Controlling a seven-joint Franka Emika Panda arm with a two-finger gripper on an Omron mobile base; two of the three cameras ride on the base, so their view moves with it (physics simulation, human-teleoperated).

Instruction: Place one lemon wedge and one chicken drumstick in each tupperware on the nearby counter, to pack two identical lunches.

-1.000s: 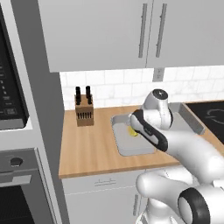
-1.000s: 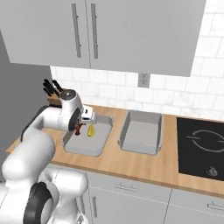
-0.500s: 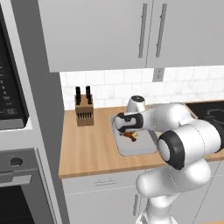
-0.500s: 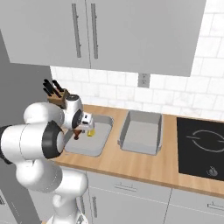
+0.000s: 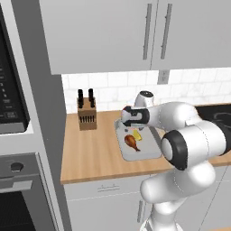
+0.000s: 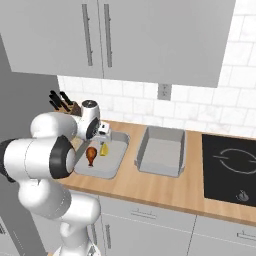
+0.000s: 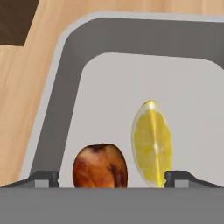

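A light-grey tupperware (image 6: 114, 169) on the wooden counter (image 6: 165, 192) holds a reddish-brown chicken drumstick (image 6: 91, 154) and a yellow lemon wedge (image 6: 103, 148) side by side. In the hand view the drumstick (image 7: 100, 166) lies on the tupperware floor (image 7: 109, 96) with the lemon wedge (image 7: 152, 142) to its right. My gripper (image 7: 111, 178) hangs just above them, open, its fingertips (image 7: 43, 177) wide of the drumstick on both sides. A second tupperware (image 6: 161, 150) stands to the right with nothing in it. From the left base view the drumstick (image 5: 131, 140) and lemon wedge (image 5: 137, 135) lie below the gripper (image 5: 128, 127).
A knife block (image 5: 87, 115) stands at the counter's back left. The black cooktop (image 6: 230, 170) is set in at the right. A tall oven column (image 5: 22, 135) bounds the counter's left end, and wall cabinets (image 6: 150, 35) hang overhead.
The arm has folded in over the left tupperware. The jaws have opened and the drumstick they carried now lies in the tray beside the lemon wedge.
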